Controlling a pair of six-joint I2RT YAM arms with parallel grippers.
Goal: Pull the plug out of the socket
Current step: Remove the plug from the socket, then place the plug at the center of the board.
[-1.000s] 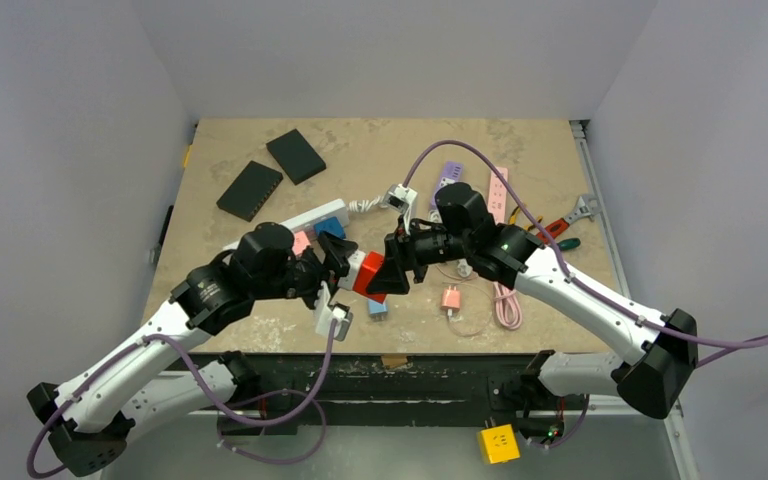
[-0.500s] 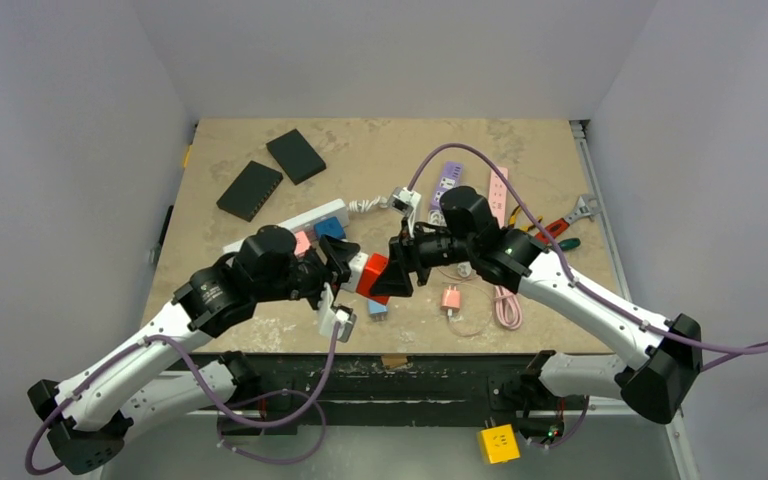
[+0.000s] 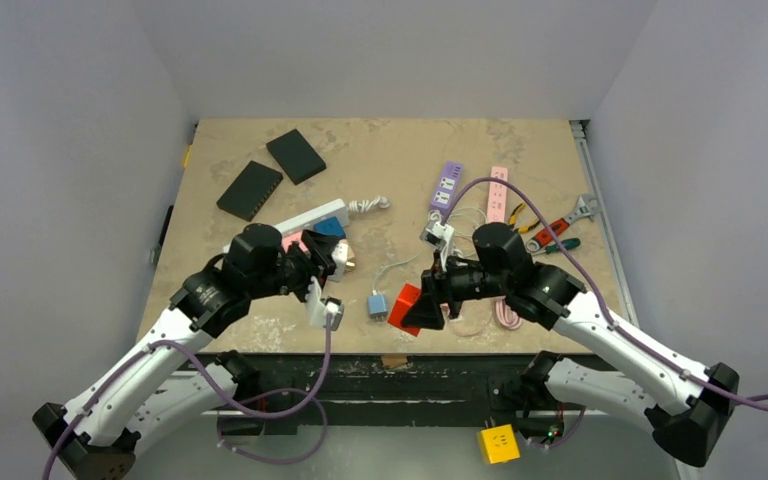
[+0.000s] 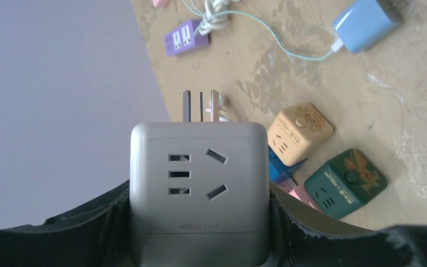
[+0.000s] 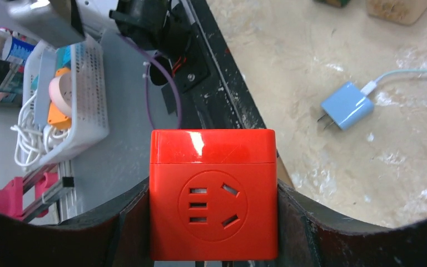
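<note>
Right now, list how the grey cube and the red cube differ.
The grey cube is matte; the red cube is glossy. The grey cube shows prongs at its far end; the red cube's just show at its near end. The red cube's slots sit inside a circle; the grey cube's on a plain face. Both are socket cubes, gripped on two sides.

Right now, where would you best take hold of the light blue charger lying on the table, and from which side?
Probably its body: pinch the light blue charger across the two plain side faces, coming down from above. It lies flat, prongs at one end and cable at the other, so those ends grip poorly.
</note>
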